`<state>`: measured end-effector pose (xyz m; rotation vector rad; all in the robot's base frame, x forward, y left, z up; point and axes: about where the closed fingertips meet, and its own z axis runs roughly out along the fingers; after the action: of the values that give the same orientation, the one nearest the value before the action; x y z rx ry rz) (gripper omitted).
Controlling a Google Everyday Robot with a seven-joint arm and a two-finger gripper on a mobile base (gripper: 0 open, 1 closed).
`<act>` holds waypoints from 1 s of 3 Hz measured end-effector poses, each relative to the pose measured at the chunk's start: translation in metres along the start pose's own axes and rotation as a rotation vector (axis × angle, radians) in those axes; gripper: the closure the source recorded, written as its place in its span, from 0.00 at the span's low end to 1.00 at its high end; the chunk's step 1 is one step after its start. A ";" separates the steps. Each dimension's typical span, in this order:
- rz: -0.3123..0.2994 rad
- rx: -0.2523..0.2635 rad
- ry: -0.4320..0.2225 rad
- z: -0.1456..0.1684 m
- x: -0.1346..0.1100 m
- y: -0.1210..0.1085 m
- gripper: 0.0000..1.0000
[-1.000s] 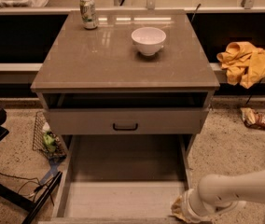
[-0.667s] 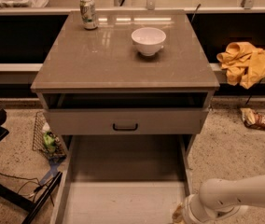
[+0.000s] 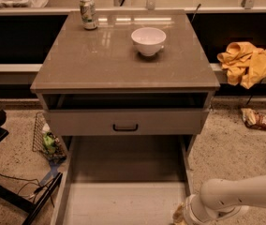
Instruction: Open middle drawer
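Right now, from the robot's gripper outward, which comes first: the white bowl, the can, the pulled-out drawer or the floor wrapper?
In the camera view the gripper sits bottom right, by the drawer's front corner.
1. middle drawer, pulled out, right beside it.
2. wrapper, on the floor, far right.
3. white bowl, on the cabinet top.
4. can, that top's back left corner.

- Arm [image 3: 247, 195]: one smooth, rounded tubular link with a white, slightly glossy shell; it enters from the right edge.
- Joint housing [image 3: 217, 200]: bulbous and white, same finish as the link, with a few small dark specks on its face (screws or holes, cannot tell which).
- Wrist collar [image 3: 192, 213]: short white ring, set off by a thin dark seam.
- Gripper [image 3: 179, 214]: pale tan, largely cut off by the frame; sits at the bottom edge of the view, right of centre.
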<state>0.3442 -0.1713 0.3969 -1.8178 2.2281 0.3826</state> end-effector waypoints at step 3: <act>-0.001 -0.005 0.000 0.002 -0.001 0.000 0.00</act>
<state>0.3443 -0.1700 0.3958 -1.8212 2.2278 0.3882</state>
